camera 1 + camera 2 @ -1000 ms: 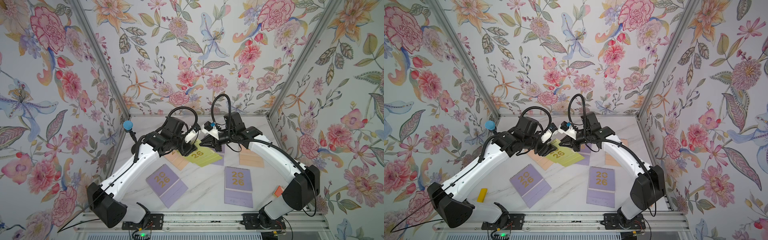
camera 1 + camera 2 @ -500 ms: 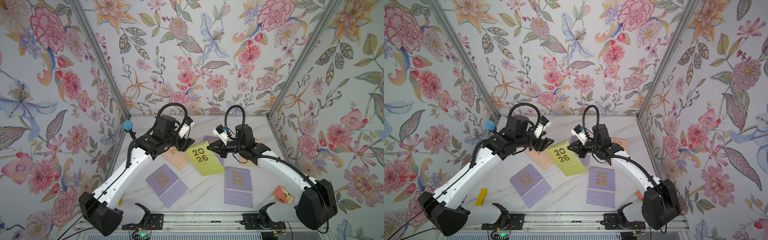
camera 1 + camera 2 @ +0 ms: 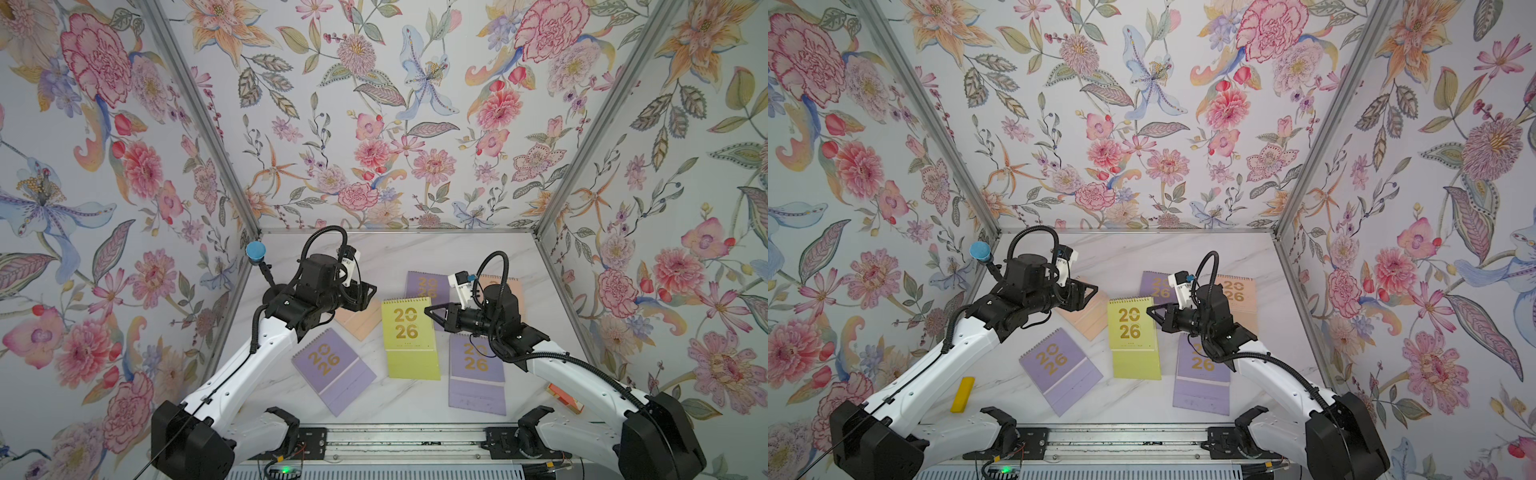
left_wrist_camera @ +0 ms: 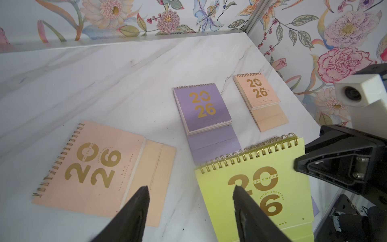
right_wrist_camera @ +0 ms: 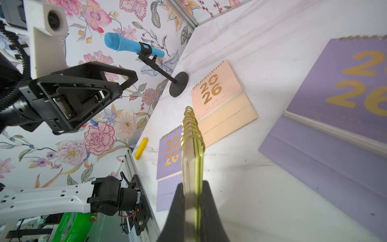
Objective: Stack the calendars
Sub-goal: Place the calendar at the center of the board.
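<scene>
Flowery wallpaper on every wall and a white marble surface (image 3: 415,253), so at least the calendars stand out. The yellow-green calendar (image 3: 409,336) sits about dead centre. The right fingers (image 5: 178,201) are clamped on its edge right by the gold spiral, at the corner toward 2 o'clock. The right wrist view shows it edge-on with the spiral end raised. I can't tell if the other end is clear of the surface. Nothing looks stacked yet.

Going outward from it:
- a peach calendar (image 3: 357,326) at 10 o'clock, partly under the left arm
- a lilac calendar (image 3: 426,286) at 12
- a second peach calendar (image 3: 1235,291) at 2, behind the right wrist
- the 7 o'clock lilac calendar (image 3: 332,365) and the 5 o'clock lilac calendar (image 3: 478,372)

The left fingers (image 4: 136,209) are spread wide with nothing between them, hovering between the 10 o'clock peach one and the yellow-green one.

My read: this is the carry step, taking the yellow-green one to whichever calendar ends up as the base. A corner pinch will probably let it sag and swing, so I'd go slow and low. Square its spiral with the base's spiral, let the low end touch first, then lay it flat before letting go. The left fingers could steady the free side.

The small yellow bar (image 3: 962,395) at 8, the blue microphone (image 3: 255,251) at 10 and the orange-red box (image 3: 563,399) at 4 are all well apart from this.
</scene>
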Controlling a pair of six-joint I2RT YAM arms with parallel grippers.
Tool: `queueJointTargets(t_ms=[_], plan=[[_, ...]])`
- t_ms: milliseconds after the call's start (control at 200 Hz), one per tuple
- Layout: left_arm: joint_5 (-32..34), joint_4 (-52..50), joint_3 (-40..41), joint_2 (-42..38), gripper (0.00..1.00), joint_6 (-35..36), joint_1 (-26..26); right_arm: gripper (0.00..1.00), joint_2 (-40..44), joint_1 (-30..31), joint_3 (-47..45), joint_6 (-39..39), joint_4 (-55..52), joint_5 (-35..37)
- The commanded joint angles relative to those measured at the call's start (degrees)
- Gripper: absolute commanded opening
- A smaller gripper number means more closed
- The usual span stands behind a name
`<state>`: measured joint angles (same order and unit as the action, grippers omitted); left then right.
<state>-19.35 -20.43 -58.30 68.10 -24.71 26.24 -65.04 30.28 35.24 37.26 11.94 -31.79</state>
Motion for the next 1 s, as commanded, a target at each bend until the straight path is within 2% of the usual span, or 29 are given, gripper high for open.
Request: queueJointTargets(t_ms=[0,165,395,996], plan=[[-1.9,5.2,4.6,-2.0,0.66,-8.0,-0.5,0.00,1.7,0.8,-2.9,7.9,3.4,2.7],[-3.9,10.0,11.7,-3.7,0.65,-13.6,-0.4,0.00,1.4,1.1,-7.1,11.4,4.5,2.6],[-5.3,12.2,17.2,-4.5,0.65,-16.6,-0.4,0.00,-1.3,0.3,-12.1,15.1,9.7,1.7],[-6.9,16.8,25.5,-2.8,0.64,-21.0,-0.4,0.00,-14.7,-1.9,-13.0,13.4,17.6,-2.7]])
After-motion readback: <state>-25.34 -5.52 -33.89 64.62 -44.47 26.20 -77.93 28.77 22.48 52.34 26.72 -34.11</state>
